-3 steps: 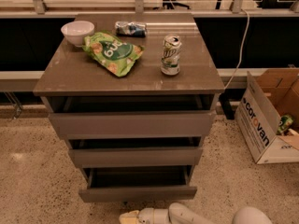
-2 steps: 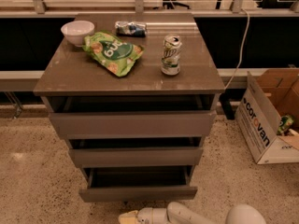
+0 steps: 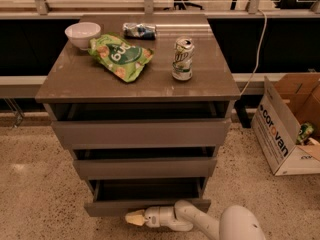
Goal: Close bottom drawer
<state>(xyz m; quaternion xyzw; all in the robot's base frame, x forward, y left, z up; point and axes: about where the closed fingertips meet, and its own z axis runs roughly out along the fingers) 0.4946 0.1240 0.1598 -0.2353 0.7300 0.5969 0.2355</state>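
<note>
The bottom drawer (image 3: 147, 206) is the lowest of three grey-brown drawers in the cabinet and stands pulled out, its dark interior (image 3: 150, 189) showing. My gripper (image 3: 134, 217) is at the bottom of the camera view, just in front of and slightly below the drawer's flat front, with its cream tips pointing left. The white arm (image 3: 200, 221) runs off to the lower right. The middle drawer (image 3: 145, 167) and top drawer (image 3: 142, 132) are also partly open.
On the cabinet top (image 3: 65, 84) are a white bowl (image 3: 82, 34), a green chip bag (image 3: 121, 56), a soda can (image 3: 183, 59) and a lying can (image 3: 139, 30). An open cardboard box (image 3: 287, 126) stands on the floor at right.
My gripper and arm have sunk slightly and moved a little toward the bottom drawer's front. The drawers have not visibly moved.
</note>
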